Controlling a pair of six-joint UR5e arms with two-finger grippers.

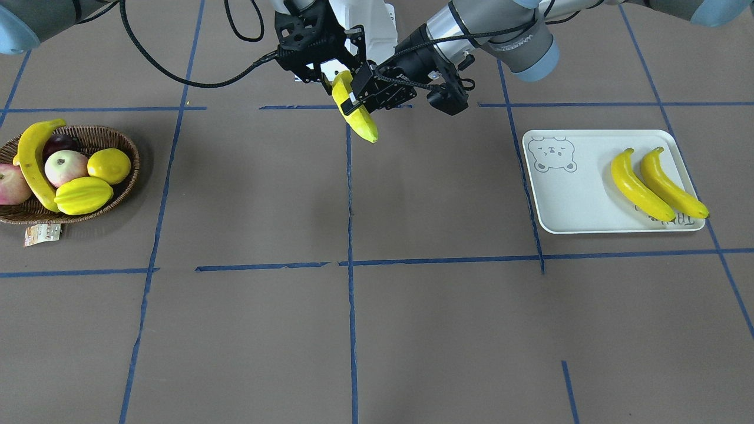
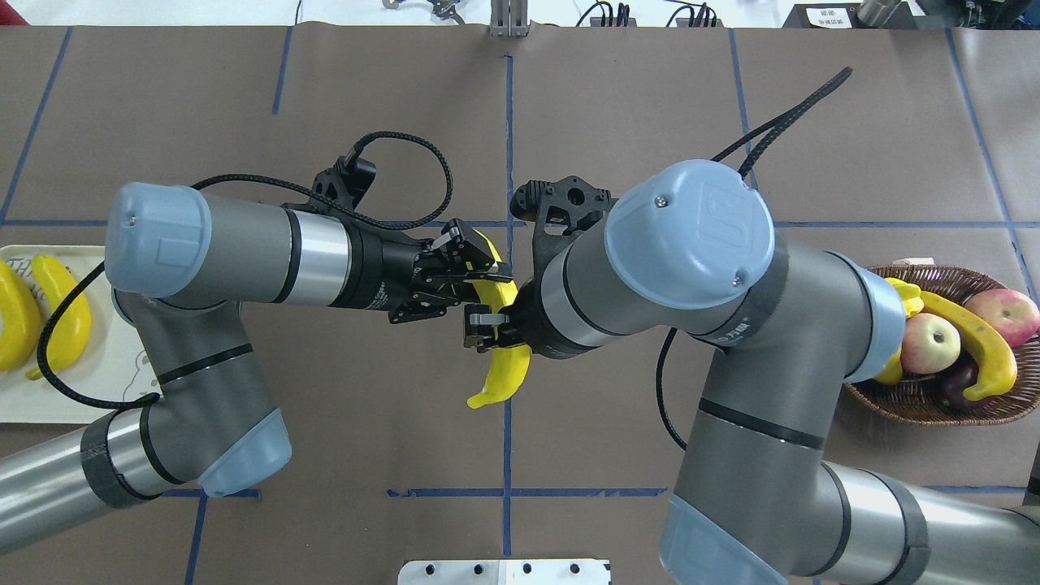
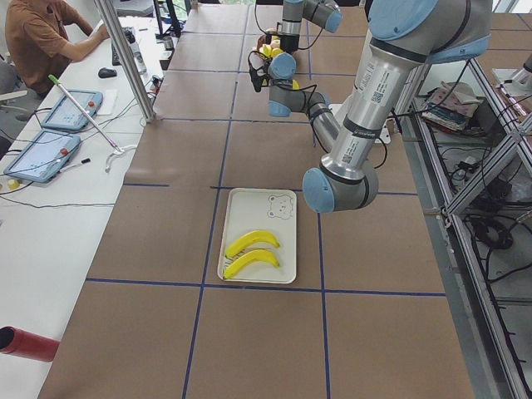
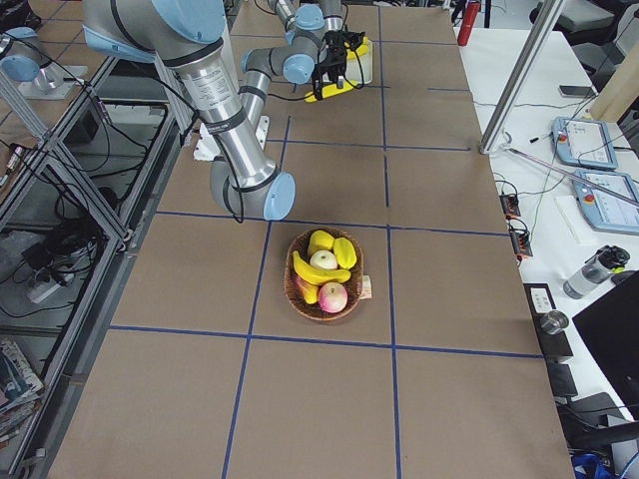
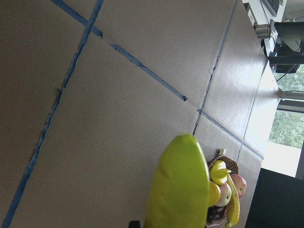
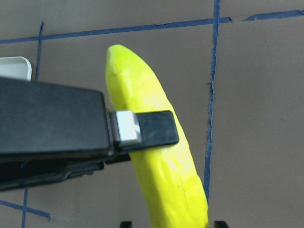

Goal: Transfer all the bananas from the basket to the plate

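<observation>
A yellow banana (image 1: 360, 121) hangs in mid-air over the table's middle, also seen in the overhead view (image 2: 505, 374). My left gripper (image 1: 353, 103) is shut across its middle. My right gripper (image 1: 340, 73) is opening at its upper end. In the right wrist view the left gripper's finger (image 6: 142, 128) crosses the banana (image 6: 161, 180). The white plate (image 1: 565, 200) holds two bananas (image 1: 639, 185) (image 1: 671, 182) side by side. One banana (image 1: 32, 159) lies in the wicker basket (image 1: 126, 147).
The basket also holds a starfruit (image 1: 82, 195), a lemon (image 1: 109, 165), apples (image 1: 66, 166) and a dark plum (image 1: 59, 141). A paper tag (image 1: 41, 234) lies in front of it. A seated person (image 3: 41, 41) is at the side table.
</observation>
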